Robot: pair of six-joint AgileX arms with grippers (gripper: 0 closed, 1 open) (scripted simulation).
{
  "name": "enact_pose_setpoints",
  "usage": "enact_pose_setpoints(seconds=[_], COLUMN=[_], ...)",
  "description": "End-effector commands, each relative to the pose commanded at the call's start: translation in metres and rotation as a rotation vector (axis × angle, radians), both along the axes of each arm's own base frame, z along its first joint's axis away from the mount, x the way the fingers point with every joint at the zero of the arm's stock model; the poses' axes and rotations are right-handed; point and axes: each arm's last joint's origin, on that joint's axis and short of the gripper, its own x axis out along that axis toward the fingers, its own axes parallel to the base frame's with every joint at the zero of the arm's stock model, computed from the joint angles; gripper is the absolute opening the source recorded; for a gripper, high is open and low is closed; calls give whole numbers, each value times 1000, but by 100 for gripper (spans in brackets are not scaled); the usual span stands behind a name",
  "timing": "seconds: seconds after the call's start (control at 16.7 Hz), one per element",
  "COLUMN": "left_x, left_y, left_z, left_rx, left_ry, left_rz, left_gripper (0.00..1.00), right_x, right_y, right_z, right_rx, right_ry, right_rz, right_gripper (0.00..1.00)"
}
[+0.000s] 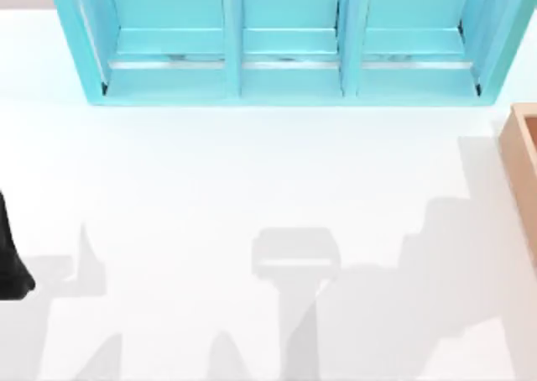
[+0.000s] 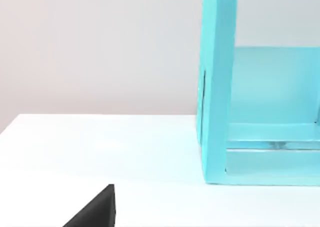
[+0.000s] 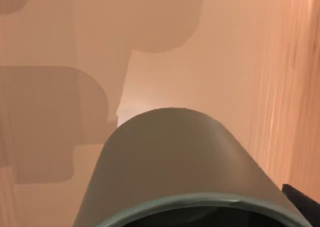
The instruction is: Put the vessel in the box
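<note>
The vessel (image 3: pixel 175 162), a dark olive-grey cup, lies close in front of the right wrist camera, its rim nearest the lens. Behind it lie the tan-orange floor and wooden wall of the box (image 3: pixel 295 62), so the vessel is inside the box's opening. My right gripper (image 3: pixel 200 221) is shut on the vessel, and one dark fingertip (image 3: pixel 302 203) shows against its side. In the top view a corner of the box (image 1: pixel 522 146) shows at the right edge. My left gripper (image 1: pixel 12 268) is parked at the table's left edge.
A big turquoise shelf unit (image 1: pixel 289 62) with three compartments stands along the back of the white table (image 1: pixel 252 188). Its side wall (image 2: pixel 217 87) rises close in the left wrist view. Arm shadows fall across the front right of the table.
</note>
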Motion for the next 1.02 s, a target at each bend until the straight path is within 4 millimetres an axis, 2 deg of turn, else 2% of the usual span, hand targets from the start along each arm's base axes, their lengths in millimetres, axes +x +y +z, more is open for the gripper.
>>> enact_pose_setpoints(seconds=[0.12, 0.36, 1.02], left_x=[0, 0, 0], left_y=[0, 0, 0], left_z=[0, 0, 0], left_rx=[0, 0, 0], left_ry=[0, 0, 0], left_rz=[0, 0, 0], left_gripper=[100, 100, 100], right_x=[-1, -1, -1], right_y=[2, 2, 2], right_z=[-13, -16, -16], right_rx=[-1, -1, -1], right_ry=[1, 1, 1], right_rz=[1, 1, 1], right_gripper=[0, 0, 83])
